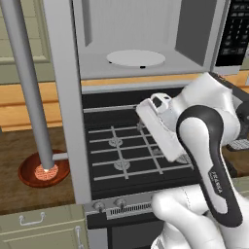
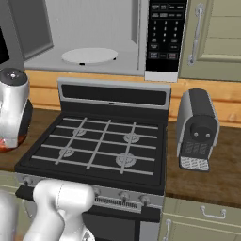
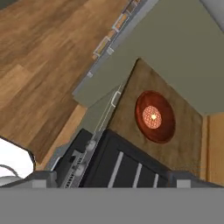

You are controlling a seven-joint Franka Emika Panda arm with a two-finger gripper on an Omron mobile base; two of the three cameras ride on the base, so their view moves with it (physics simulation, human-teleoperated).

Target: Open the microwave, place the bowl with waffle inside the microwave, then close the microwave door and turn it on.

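Above the black gas stove (image 2: 96, 146), the microwave (image 2: 94, 35) stands open, its pale cavity and white turntable (image 1: 135, 58) bare, a sign that the first step of the job is done and the way is clear for loading. The microwave door (image 1: 65, 97) is swung out toward the left base camera, its long grey bar handle (image 1: 29, 82) crossing in front of the wooden counter (image 1: 19, 146) on the left side of the stove. There, just beside the cooktop, sits the reddish-brown bowl (image 3: 155, 117) with the gridded waffle (image 3: 152, 117) lying in its middle, within the arm's reach yet well apart from the turntable it is bound for. The gripper (image 1: 160, 129) hangs over the stove, the hand camera tilted toward the bowl, which suggests the arm is lining up for the pick. Its jaws stand spread as wide as they go, holding nothing and touching nothing. On the counter right of the stove rests a grey coffee machine (image 2: 196, 129), no part of the job.
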